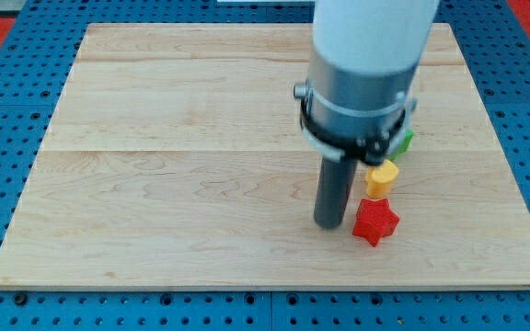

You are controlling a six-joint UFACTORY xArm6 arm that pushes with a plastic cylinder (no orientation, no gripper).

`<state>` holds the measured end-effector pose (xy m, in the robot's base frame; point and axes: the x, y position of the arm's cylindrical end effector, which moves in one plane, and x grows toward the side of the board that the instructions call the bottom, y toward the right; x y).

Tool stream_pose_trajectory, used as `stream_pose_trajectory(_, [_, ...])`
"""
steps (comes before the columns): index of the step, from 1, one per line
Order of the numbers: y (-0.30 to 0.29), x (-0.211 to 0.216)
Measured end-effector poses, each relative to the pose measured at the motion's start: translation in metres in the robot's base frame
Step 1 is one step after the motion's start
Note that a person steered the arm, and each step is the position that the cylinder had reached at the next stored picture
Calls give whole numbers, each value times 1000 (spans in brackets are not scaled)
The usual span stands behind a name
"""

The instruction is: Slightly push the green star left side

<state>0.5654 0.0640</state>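
Pale wooden bench sits on a blue pegboard, and no brand, label or writing can be read anywhere. No fingers exist on this arm, so nothing is held; my tip rests on the wood just to the view's left of the red star. Up and to the view's right of my tip lies a yellow block, and beyond it the green star, mostly hidden behind the arm's housing. My tip looks apart from the green star, so the push seems not yet begun.
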Motion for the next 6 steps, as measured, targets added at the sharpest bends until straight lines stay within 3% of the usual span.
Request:
stream_pose_trajectory(1, [24, 52])
stream_pose_trajectory(2, [115, -2])
stream_pose_trajectory(3, [147, -91])
stream_pose_trajectory(4, [121, -161])
stream_pose_trajectory(5, [96, -147])
stream_pose_trajectory(6, [130, -154])
